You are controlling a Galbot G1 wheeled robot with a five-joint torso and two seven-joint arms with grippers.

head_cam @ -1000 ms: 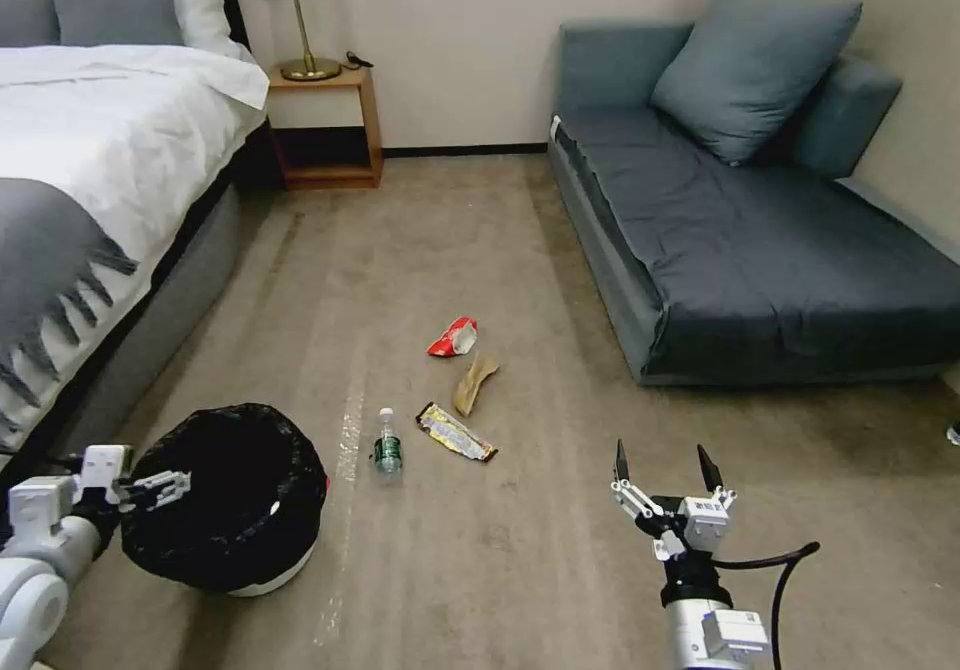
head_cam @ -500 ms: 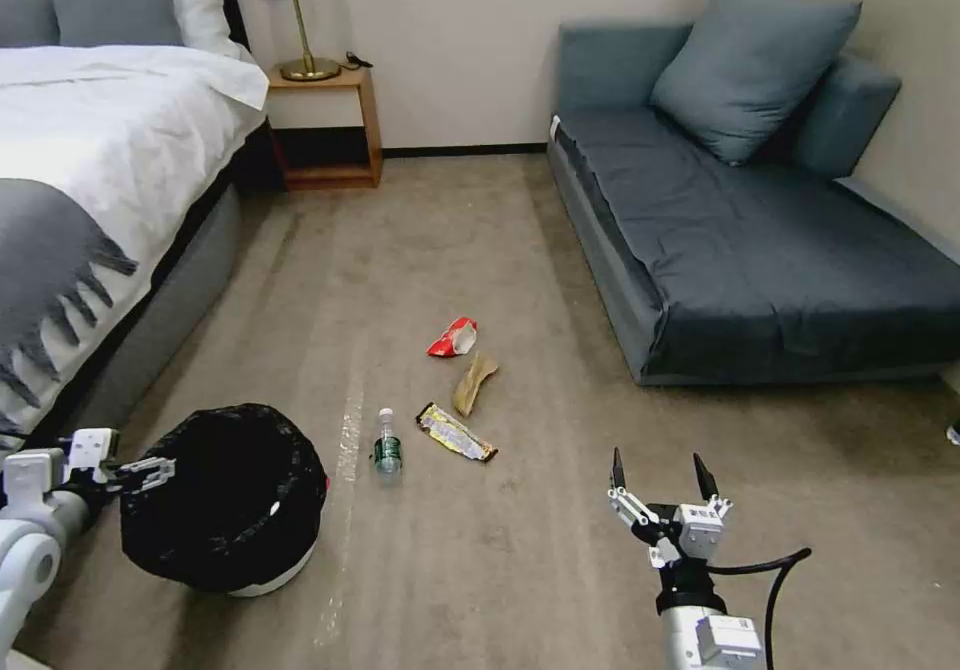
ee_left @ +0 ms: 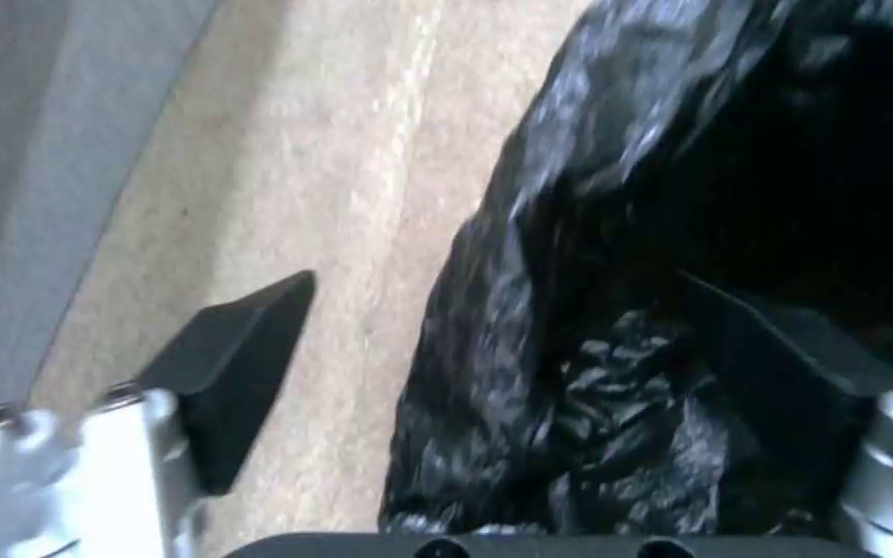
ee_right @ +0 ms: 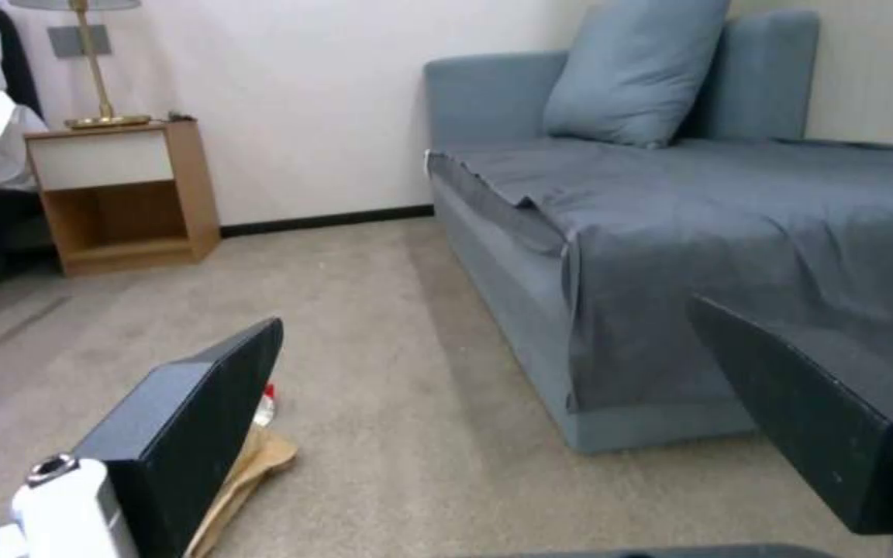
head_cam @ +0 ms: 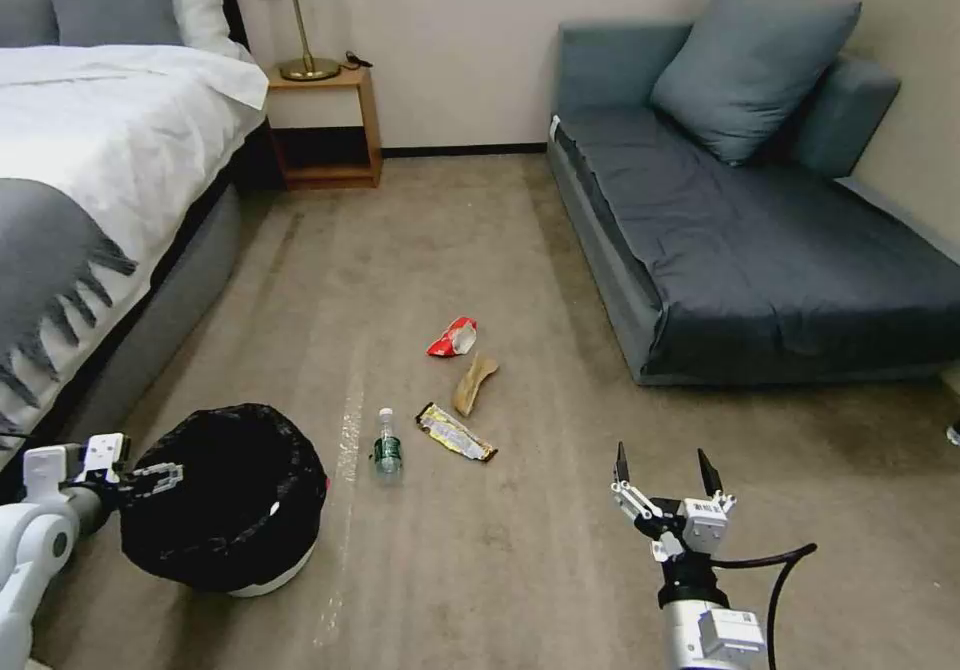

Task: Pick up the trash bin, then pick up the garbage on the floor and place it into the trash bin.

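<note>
Four bits of garbage lie on the carpet — none binned. Your left gripper, spread, straddles the bin rim, unlifted; right gripper hovers spread.

Bin at the left gripper, litter ahead of the right.
The left gripper straddles the trash bin rim; bottle and wrappers lie forward-left of the right gripper.

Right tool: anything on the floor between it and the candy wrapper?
No. In the head view, bare carpet separates the open right tool from the yellow-brown candy wrapper.
</note>
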